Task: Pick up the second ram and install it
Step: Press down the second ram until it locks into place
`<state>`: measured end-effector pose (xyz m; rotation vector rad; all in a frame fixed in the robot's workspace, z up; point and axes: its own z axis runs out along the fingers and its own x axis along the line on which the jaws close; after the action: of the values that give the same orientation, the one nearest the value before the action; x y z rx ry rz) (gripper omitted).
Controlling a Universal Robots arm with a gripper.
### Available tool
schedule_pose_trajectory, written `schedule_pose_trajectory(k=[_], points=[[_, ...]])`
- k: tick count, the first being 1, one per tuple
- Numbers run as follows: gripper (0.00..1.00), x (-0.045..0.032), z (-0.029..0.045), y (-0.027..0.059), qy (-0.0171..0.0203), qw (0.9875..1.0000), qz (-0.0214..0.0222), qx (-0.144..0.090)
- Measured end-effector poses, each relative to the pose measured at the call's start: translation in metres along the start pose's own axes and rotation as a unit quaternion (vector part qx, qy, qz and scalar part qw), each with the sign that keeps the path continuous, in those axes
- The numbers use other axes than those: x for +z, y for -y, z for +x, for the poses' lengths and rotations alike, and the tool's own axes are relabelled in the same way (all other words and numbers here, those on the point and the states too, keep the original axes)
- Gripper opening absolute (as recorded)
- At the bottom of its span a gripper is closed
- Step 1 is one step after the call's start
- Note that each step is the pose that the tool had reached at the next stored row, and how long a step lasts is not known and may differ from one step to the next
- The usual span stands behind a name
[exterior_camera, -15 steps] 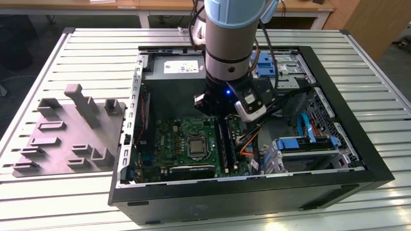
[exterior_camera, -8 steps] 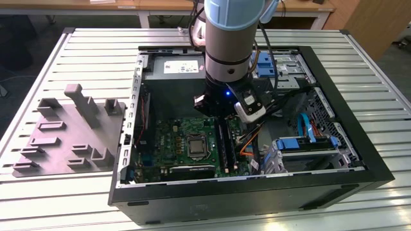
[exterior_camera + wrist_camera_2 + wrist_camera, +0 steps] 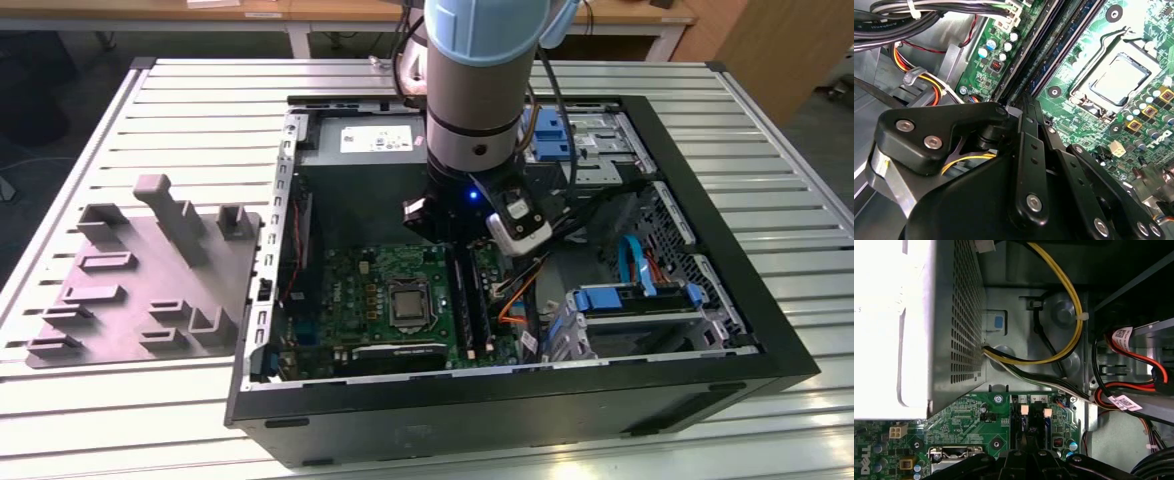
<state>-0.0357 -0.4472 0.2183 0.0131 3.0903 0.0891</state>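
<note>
Reaching down into the open black computer case [image 3: 747,330], we are holding our black linkage gripper [image 3: 1026,107] right over the long black memory slots [image 3: 1029,427] beside the square silver processor socket [image 3: 1119,80] on the green motherboard [image 3: 387,290]. Our fingers are drawn close together, but we cannot tell whether they are clamping the second ram, which we cannot make out.

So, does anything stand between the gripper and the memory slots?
Nothing visible does. The gripper hangs right over the slots on the board; the cables lie off to the side. I cannot tell whether it holds the ram.
</note>
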Motion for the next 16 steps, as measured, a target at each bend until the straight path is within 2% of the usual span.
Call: schedule_pose_trajectory(k=[10, 12, 16], points=[[0.1, 0.0004, 0.0, 0.0, 0.0001, 1.0, -0.0001, 0.0], [0.1, -0.0015, -0.0002, -0.0003, 0.0003, 1.0, -0.0006, 0.0], [0.1, -0.0106, -0.0006, -0.0006, 0.0001, 1.0, 0.0, 0.0]])
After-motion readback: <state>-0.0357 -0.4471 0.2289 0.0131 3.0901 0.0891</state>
